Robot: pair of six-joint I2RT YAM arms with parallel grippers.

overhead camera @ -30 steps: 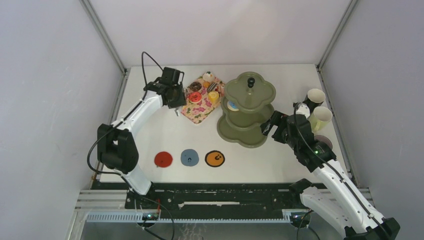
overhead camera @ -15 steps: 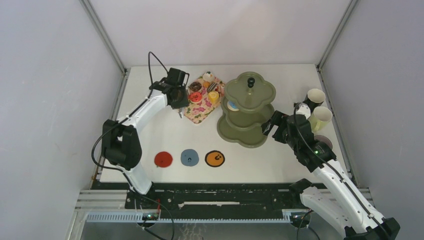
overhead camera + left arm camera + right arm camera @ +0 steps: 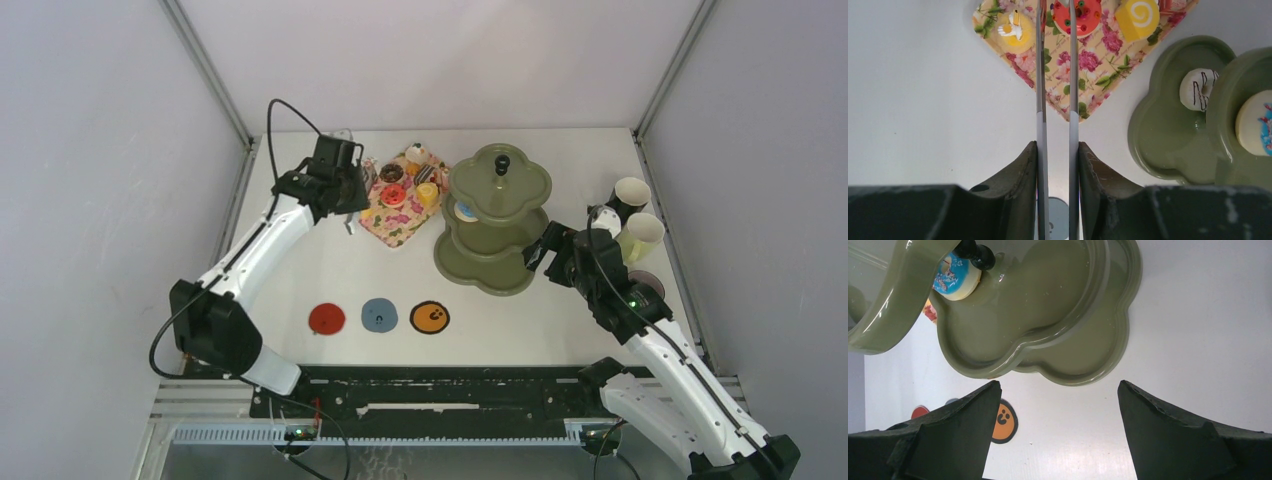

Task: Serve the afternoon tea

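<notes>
Likely light, hard plastic, the orange donut (image 3: 1079, 14) suits a rim pinch; left fingers (image 3: 1040, 75) hold tongs (image 3: 1071, 115) partly closed, seemingly empty; right fingers (image 3: 1198, 430) gape empty.

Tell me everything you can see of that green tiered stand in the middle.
The three-tier stand is olive green and glossy, like glazed ceramic or plastic. Its scalloped trays narrow upward to a black knob on top. It stands upright on the white table, right of the floral tray. A blue-iced donut lies on the middle tier, a white chocolate-striped donut on the bottom one. No gripper touches it.
</notes>
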